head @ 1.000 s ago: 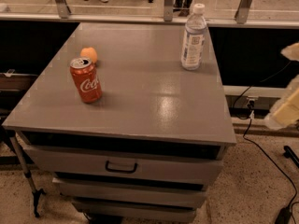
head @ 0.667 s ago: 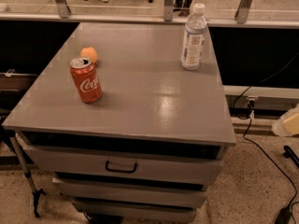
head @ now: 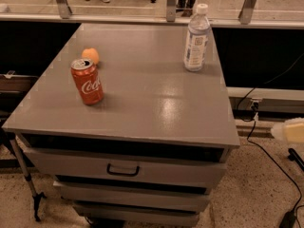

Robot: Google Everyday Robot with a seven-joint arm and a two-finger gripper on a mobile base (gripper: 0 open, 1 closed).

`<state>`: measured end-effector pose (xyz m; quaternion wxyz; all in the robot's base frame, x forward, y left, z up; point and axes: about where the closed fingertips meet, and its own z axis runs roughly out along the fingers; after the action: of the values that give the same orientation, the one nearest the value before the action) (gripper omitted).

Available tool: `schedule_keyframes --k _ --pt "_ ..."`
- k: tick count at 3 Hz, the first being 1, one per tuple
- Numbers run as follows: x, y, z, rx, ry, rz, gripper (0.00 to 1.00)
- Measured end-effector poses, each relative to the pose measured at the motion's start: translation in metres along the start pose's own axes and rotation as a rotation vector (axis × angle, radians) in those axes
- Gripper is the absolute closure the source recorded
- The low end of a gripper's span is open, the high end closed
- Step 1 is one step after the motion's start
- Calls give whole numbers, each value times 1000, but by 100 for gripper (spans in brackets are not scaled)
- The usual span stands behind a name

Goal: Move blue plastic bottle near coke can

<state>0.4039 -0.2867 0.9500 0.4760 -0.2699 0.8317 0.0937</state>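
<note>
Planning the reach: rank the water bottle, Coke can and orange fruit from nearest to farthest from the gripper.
The gripper sits low, off the table's right edge.
1. blue plastic bottle, back right.
2. coke can, left.
3. orange, left, just behind the can; barely farther.

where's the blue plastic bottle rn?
The blue plastic bottle stands upright near the table's far right corner, apart from the coke can; the gripper is beyond the table's right side.
</note>
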Motion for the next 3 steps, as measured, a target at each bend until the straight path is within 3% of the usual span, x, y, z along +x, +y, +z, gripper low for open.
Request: schedule_keyframes --k 1,3 --pt "-6 -5 6 96 -99 91 0" --pt "-9 -10 19 145 -131 115 0"
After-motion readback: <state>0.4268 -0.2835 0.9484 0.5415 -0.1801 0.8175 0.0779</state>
